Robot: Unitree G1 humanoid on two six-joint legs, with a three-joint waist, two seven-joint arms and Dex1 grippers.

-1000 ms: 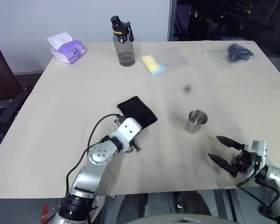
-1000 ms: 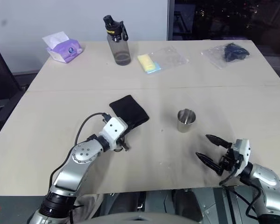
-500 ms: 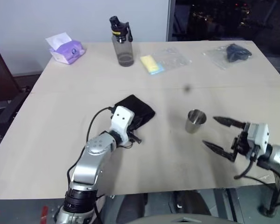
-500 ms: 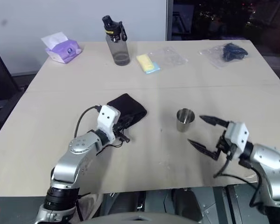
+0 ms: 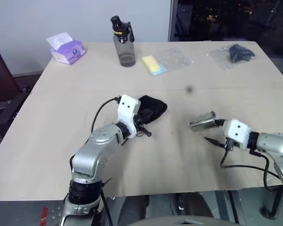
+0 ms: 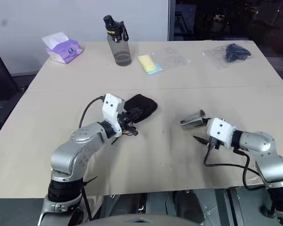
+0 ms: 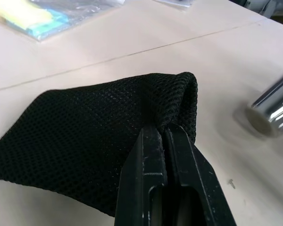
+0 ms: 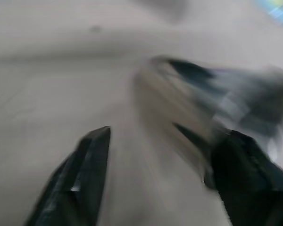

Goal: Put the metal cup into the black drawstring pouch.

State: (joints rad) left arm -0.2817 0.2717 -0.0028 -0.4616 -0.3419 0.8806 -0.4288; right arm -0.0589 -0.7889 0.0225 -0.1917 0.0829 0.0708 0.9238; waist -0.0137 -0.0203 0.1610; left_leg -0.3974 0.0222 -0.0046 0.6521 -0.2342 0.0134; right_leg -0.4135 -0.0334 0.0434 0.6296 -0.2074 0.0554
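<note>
The black drawstring pouch [image 5: 152,107] lies bunched near the table's middle, one edge raised off the surface. My left gripper [image 7: 161,133] is shut on that raised edge of mesh fabric. The metal cup [image 5: 202,122], shiny and tapered, is tipped nearly onto its side to the right of the pouch; it also shows in the left wrist view as the cup [image 7: 272,110]. My right gripper [image 5: 211,131] is at the cup with its fingers apart. The cup leans by the far finger, and the near finger [image 8: 87,174] stands clear of it. The right wrist view is blurred.
Along the far side of the table [image 5: 52,141] stand a grey bottle with a black cap [image 5: 124,43], a purple tissue pack [image 5: 66,48], a yellow item in clear plastic [image 5: 155,64] and a dark item in a plastic bag [image 5: 236,52].
My left gripper rose and shifted right, pulling the pouch's edge up and bunching the pouch. My right gripper moved in to the cup and narrowed. The cup went from upright to tipped over.
</note>
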